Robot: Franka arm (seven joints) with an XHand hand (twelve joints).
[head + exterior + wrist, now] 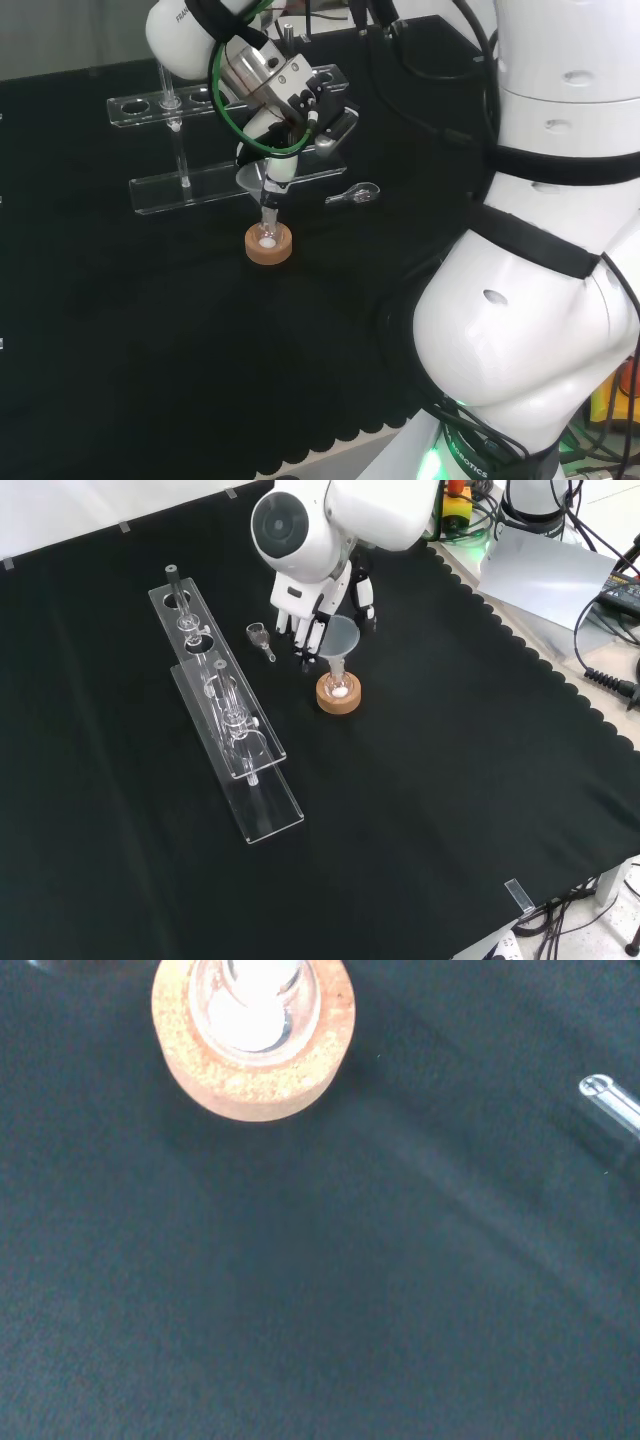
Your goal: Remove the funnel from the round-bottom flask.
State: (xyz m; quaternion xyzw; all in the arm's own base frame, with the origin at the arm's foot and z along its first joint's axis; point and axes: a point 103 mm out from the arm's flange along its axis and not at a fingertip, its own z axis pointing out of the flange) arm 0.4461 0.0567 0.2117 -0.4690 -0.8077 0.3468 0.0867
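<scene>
Here, going left to right in the front view, the long clear rack [225,715] lies well to the left of the cork ring [338,694]. A small glass scoop [261,638] lies between the rack and the ring, a bit farther back. The little round-bottom flask [339,687] sits in the cork ring, and the funnel [340,638] stands in its neck, above the ring. The hand [312,610] hangs just beside the funnel, on its left and behind it, with its fingers pointing down and mostly straight. I cannot tell if the fingers touch the funnel yet.

What could go wrong? The flask is small and light, I think. If the funnel sticks in the neck, the flask may come up with it out of the ring. If the fingers push sideways, the funnel may tip and knock the flask over. The scoop is near, so a finger may bump it.
</scene>
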